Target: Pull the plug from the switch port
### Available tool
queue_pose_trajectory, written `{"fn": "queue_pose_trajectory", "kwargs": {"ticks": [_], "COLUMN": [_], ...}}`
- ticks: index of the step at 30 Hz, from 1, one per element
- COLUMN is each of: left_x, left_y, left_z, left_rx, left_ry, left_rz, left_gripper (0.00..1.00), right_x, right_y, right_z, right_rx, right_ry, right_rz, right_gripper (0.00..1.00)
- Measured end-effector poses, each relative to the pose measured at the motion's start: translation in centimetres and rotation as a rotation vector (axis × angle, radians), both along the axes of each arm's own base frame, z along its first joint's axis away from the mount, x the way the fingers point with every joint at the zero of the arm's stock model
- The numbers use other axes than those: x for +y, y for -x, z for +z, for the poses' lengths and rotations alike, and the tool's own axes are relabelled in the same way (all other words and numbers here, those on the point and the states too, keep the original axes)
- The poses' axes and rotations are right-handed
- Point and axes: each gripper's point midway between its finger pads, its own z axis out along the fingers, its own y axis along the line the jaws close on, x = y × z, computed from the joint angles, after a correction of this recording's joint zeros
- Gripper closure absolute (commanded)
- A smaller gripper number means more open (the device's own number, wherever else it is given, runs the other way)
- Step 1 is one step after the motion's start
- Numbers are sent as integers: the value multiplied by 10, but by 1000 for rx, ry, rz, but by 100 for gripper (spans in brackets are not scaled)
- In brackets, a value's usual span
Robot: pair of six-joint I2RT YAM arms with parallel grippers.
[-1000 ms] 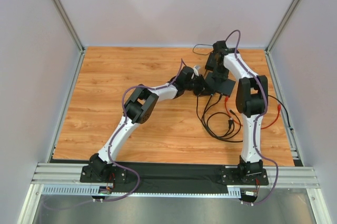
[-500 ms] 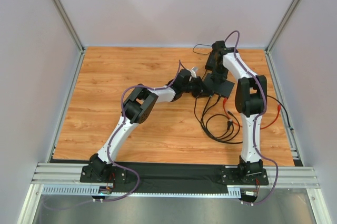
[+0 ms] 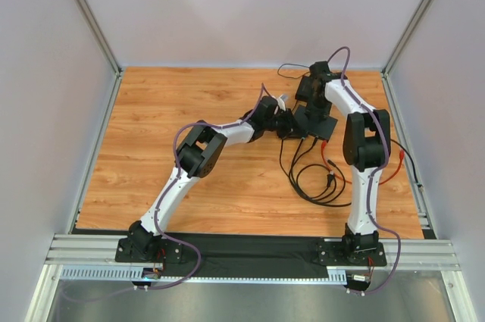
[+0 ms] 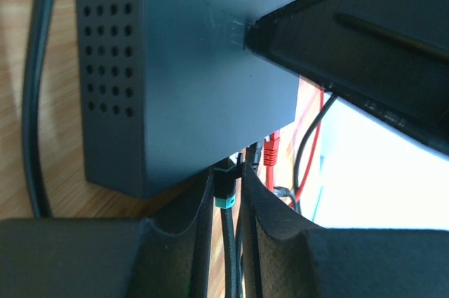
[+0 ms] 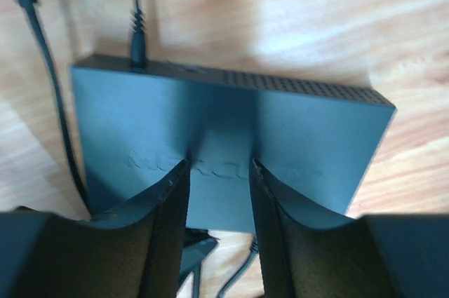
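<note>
The switch (image 3: 317,120) lies flat on the wood-grain surface (image 3: 182,95), towards its far right part, between the two arms. It is a matte, dark slab with square corners. The left wrist view shows one narrow side (image 4: 109,52) pierced by a regular grid of small round vent holes, and the right wrist view shows a line of the same holes along the far edge. Faint raised lettering (image 5: 210,165) crosses the smooth lid, too blurred to read.

The left pincer (image 4: 226,203) is clamped on the plug (image 4: 224,187), a small black connector with a teal latch tab, seated in a socket on the switch's long edge; its ribbed black cable runs down between the fingers. Next to it sits a red plug (image 4: 272,151) with a thin red lead.

The right pincer (image 5: 219,172) stands over the lid with its dark, curved fingers a narrow gap apart and nothing between them; their tips seem to rest on the top. A slim barrel connector (image 5: 137,49) enters the far edge. Glossy black cables (image 3: 314,178) loop on the wood nearer the arm bases.
</note>
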Motion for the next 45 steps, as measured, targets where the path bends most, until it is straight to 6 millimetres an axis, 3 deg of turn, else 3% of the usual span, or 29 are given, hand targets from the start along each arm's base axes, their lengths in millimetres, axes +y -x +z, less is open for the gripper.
{"fn": "queue_pose_trajectory", "kwargs": {"ticks": [9, 15, 24, 29, 38, 45], "left_x": [-4, -3, -10, -11, -13, -11], "left_y": [0, 1, -1, -1, 1, 3], "left_z": [1, 1, 1, 1, -1, -1], "left_rx": [-24, -33, -43, -44, -26, -20], "left_ry": [-58, -64, -32, -21, -26, -61], "left_rz": [-78, -96, -138, -150, -164, -173], "left_gripper": [100, 100, 100, 100, 100, 100], "right_x": [-15, -27, -27, -24, -15, -6], "right_y": [22, 22, 28, 45, 40, 30], "right_z": [2, 2, 1, 0, -1, -2], "right_rx": [18, 23, 35, 55, 57, 85], "right_ry": [27, 21, 9, 8, -10, 9], "right_rz": [-3, -5, 20, 35, -8, -61], "right_gripper": [45, 36, 24, 32, 53, 52]}}
